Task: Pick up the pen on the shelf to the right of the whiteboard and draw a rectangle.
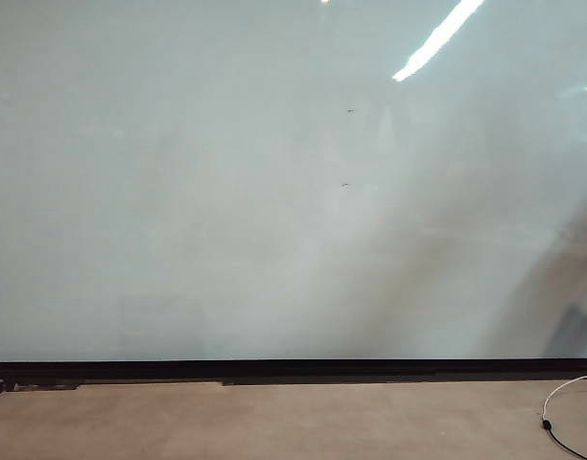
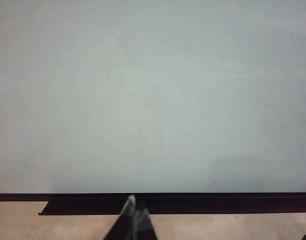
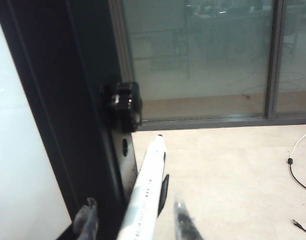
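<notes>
Right wrist view: my right gripper straddles the pen, one finger on each side of the barrel, just beside the whiteboard and its black frame.
Right grip: fingers stand apart around the barrel; I cannot see contact on either side, so I judge the pen not yet clamped.
Pen: white barrel with dark lettering, tip pointing away from me, lying along the frame's edge near a black clip.
Left gripper: fingertips together, holding nothing, low in front of the whiteboard's bottom edge.
Board face: no rectangle drawn; only tiny specks show in the exterior view.
Step in hand: closing on the pen.
How to do it well: keep the barrel centred between my fingers, squeeze evenly so it does not roll towards the frame, then lift clear before swinging to the whiteboard.
</notes>
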